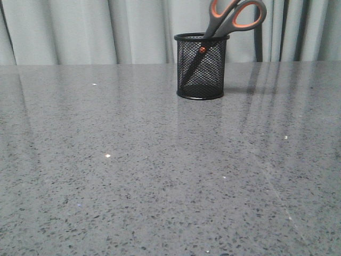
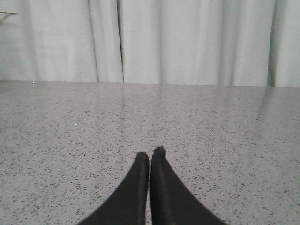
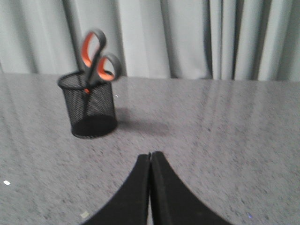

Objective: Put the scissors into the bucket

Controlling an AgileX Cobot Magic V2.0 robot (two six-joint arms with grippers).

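Observation:
The scissors stand blades-down inside the black mesh bucket at the back of the table, their grey handles with orange linings leaning over the rim to the right. The right wrist view shows the same scissors in the bucket, well ahead of my right gripper, which is shut with nothing between its fingers. My left gripper is shut and empty too, low over bare table, with neither object in its view. Neither gripper appears in the front view.
The grey speckled table stretches from the bucket to the near edge. Pale curtains hang behind the table's far edge. A few small white specks lie on the surface.

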